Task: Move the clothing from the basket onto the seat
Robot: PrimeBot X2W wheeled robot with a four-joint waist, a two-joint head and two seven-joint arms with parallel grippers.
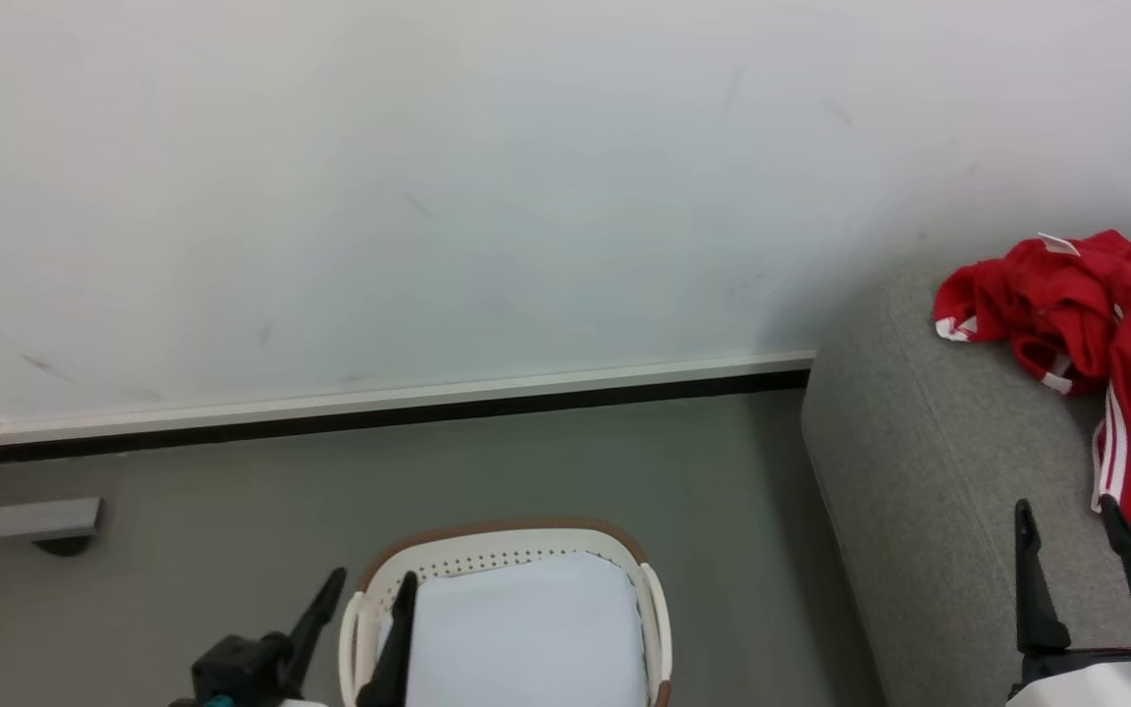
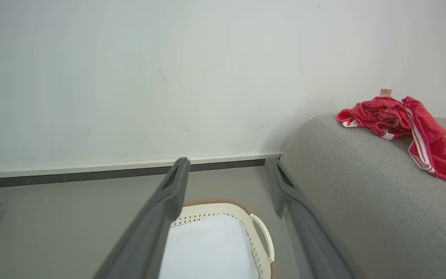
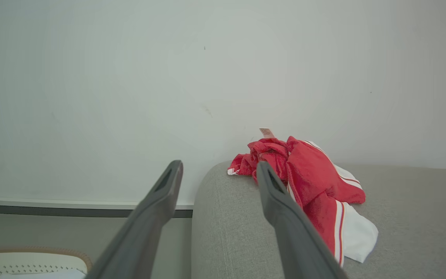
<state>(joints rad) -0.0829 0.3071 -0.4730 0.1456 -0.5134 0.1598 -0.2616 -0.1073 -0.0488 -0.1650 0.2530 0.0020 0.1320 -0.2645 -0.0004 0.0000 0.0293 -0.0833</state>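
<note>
The red clothing [image 1: 1105, 344] with white stripes lies crumpled on the grey seat [image 1: 919, 471] at the right; it shows too in the left wrist view [image 2: 405, 128] and the right wrist view [image 3: 308, 178]. The white basket [image 1: 649, 599] with a brown rim stands on the floor at the bottom centre, only its pale lining [image 1: 516, 628] showing inside. My left gripper [image 1: 374, 589] hangs open over the basket's left rim, nothing between its fingers. My right gripper [image 1: 1066, 516] stands open over the seat, just below and left of the clothing, holding nothing.
A white wall with a pale skirting board [image 1: 399, 398] runs behind the basket and seat. Grey floor [image 1: 575, 462] lies between them. A small grey block [image 1: 26, 520] sits on the floor at the far left.
</note>
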